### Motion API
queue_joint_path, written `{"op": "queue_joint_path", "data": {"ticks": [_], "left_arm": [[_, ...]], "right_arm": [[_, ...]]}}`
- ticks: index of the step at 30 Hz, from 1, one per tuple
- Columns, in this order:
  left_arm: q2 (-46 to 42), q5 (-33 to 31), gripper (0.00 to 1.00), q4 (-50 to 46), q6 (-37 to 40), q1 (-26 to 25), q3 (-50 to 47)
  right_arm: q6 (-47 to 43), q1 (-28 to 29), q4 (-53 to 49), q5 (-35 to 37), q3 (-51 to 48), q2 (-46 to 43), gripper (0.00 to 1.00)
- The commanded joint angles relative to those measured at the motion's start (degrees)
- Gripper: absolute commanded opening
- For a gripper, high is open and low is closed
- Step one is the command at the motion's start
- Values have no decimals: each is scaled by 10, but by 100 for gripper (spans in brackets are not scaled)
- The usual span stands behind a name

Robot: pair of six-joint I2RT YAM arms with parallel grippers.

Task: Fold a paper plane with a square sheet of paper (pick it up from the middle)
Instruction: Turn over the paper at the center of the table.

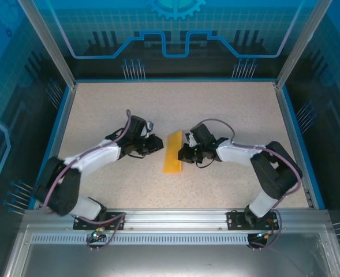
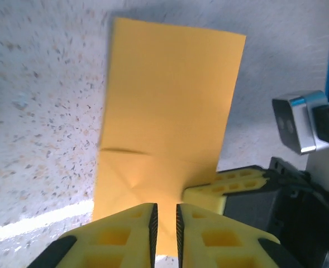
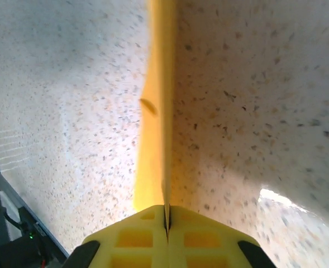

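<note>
The square sheet of paper [image 1: 173, 152] is orange-yellow and folded into a long narrow rectangle with creases near one end [image 2: 170, 111]. It lies between the two arms at mid-table. My right gripper [image 3: 166, 215] is shut on its edge, and in the right wrist view the paper [image 3: 158, 111] runs away edge-on above the tabletop. From the left wrist view, one right finger [image 2: 225, 187] touches the sheet's right side. My left gripper [image 2: 165, 223] is slightly open, with a narrow gap between its pads, and the paper's flat face lies just beyond them. A paper plane is out of view.
The speckled beige tabletop [image 1: 227, 109] has a blue raised border [image 1: 291, 138] and aluminium frame posts [image 1: 299, 43] at the back corners. Both arms [image 1: 100, 156] [image 1: 245, 153] reach inward from the near rail. Bare table lies behind and in front of the paper.
</note>
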Motion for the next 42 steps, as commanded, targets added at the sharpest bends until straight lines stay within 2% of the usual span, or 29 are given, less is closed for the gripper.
{"op": "queue_joint_path", "data": {"ticks": [1,4,7,10,13,16,18,24,27,29,32,35,37,40,42], "left_arm": [[-93,-101,27,-65,4,5,-29],[-169,-148,33,-91,0,15,-56],[-229,-176,37,-98,-13,27,-85],[-270,-212,38,-104,-28,29,-106],[-299,-253,39,-126,-42,30,-116],[-330,-300,38,-161,-53,32,-119],[-352,-319,39,-174,-56,33,-125],[-398,-341,40,-206,-58,36,-136],[-401,-331,41,-203,-55,36,-140],[-397,-313,43,-187,-48,36,-145],[-381,-273,45,-164,-35,37,-142],[-347,-230,46,-134,-30,37,-142],[-319,-194,46,-117,-26,37,-137],[-284,-144,46,-86,-28,36,-136],[-261,-110,46,-64,-29,36,-135]], "right_arm": [[-58,25,-240,179,80,-79,4],[-38,68,-473,389,175,-94,5],[39,121,-671,557,271,-60,5],[116,162,-791,614,347,16,7],[135,197,-836,617,414,128,8],[136,217,-848,588,486,244,10],[114,225,-815,552,519,295,10],[62,224,-677,415,547,350,14],[12,223,-570,327,519,313,27],[-12,217,-472,261,461,256,38],[-16,192,-369,212,349,157,54],[-5,142,-230,149,202,59,50],[0,106,-134,101,107,1,40],[0,64,-35,23,22,-33,25],[-2,55,-22,18,4,-41,20]]}}
